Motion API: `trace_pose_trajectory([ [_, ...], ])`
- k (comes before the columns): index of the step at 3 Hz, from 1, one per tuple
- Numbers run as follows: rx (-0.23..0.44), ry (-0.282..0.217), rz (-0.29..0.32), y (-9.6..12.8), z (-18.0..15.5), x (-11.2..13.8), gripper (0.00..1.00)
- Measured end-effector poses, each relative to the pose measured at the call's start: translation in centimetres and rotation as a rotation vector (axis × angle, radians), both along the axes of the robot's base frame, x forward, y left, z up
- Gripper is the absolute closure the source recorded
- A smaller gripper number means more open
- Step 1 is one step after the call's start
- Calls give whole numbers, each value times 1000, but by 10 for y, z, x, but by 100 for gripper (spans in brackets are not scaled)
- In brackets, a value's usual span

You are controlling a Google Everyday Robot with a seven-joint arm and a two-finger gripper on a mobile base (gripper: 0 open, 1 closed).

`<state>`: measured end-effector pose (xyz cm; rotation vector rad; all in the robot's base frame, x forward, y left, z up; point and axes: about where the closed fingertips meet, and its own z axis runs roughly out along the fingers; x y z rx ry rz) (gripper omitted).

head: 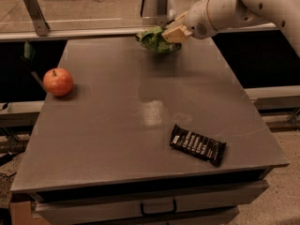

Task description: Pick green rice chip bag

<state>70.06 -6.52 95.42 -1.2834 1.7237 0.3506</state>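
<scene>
Gripper (174, 33) is being pressed shut on the crinkly bright-green rice chip bag (153, 39) at the far edge of the flat grey surface (140, 107). A round red apple (58, 82) sits at its left side, a black wrapped bar with white print (197, 145) near its front right.

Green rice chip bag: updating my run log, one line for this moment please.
pincer: far table edge, shut on green rice chip bag | bag: looks slightly lifted | apple: left | black bar: near right

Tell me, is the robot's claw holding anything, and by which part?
Yes. The gripper, over the far end of the table, pinches the green rice chip bag by the upper edge nearest the arm.
</scene>
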Motion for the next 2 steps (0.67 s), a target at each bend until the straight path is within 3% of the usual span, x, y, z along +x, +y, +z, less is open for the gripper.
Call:
trace_pose_trajectory([
  [1,108,-76,167,-7,54,-36,100],
  [2,180,-132,238,-26,90,-63,100],
])
